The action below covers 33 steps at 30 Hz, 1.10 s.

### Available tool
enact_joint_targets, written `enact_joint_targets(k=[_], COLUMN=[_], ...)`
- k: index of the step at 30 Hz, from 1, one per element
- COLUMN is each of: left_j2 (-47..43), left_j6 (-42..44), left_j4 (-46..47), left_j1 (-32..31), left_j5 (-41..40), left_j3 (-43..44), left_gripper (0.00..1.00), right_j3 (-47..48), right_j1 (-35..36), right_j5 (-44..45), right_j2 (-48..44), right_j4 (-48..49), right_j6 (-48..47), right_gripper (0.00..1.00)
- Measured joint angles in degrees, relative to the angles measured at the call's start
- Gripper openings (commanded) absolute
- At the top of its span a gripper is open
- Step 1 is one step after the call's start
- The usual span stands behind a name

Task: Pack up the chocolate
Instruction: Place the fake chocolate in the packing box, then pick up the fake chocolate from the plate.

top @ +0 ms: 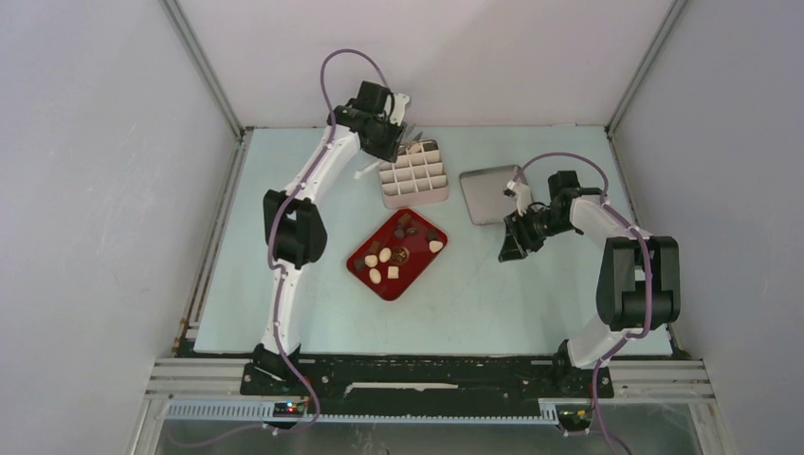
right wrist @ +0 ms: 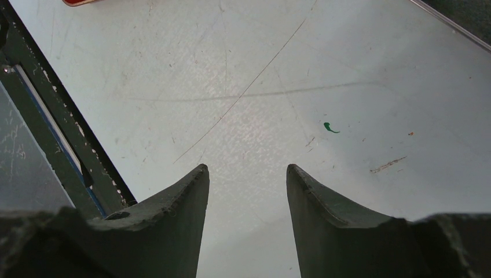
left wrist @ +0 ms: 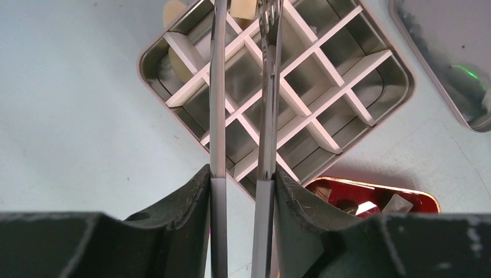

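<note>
Several dark brown and cream-white chocolate pieces [top: 384,256] lie in the red tray [top: 365,270] at the table's middle. My left gripper [top: 403,142] is shut on metal tongs [left wrist: 217,87], held over the far corner of the divided tin box [top: 414,177]. In the left wrist view my left gripper [left wrist: 243,174] presses the two blades, which stay slightly apart. A cream piece [left wrist: 244,8] shows between their tips. Another cream piece [left wrist: 180,61] lies in a corner compartment. My right gripper [top: 512,248] is open and empty over bare table, as the right wrist view [right wrist: 246,168] shows.
The box's grey lid [top: 488,194] lies on the table to the right of the box, just behind my right gripper. The red tray's edge [left wrist: 428,200] shows below the box in the left wrist view. White walls enclose the table on three sides.
</note>
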Motion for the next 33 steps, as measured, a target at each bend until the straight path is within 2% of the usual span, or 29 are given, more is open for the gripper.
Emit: enact_joint_targets(k=[8, 12, 21, 28, 33], left_j2=[-7.7, -14.4, -25.4, -34.9, -36.3], left_j6=[0.6, 1.1, 5.9, 10.2, 10.6], left_j4=[0.5, 1.3, -1.8, -5.4, -5.5], left_j1=[0.0, 0.0, -0.5, -7.1, -11.3], left_j5=[0.5, 2.6, 10.9, 11.4, 11.2], left_j3=[-3.5, -11.9, -31.3, -44.0, -49.2], left_gripper=[0.38, 0.36, 0.40, 0.43, 0.46], right_j3=[0.1, 0.5, 0.6, 0.9, 1.0], right_j1=[0.2, 0.2, 0.2, 1.2, 2.0], right_j5=[0.2, 0.2, 0.2, 0.7, 1.2], right_j2=[0.7, 0.7, 0.7, 0.7, 0.7], right_j4=[-0.2, -0.3, -0.4, -0.9, -1.2], right_j6=[0.0, 0.0, 0.0, -0.2, -0.5], right_gripper=[0.55, 0.55, 0.55, 0.55, 0.55])
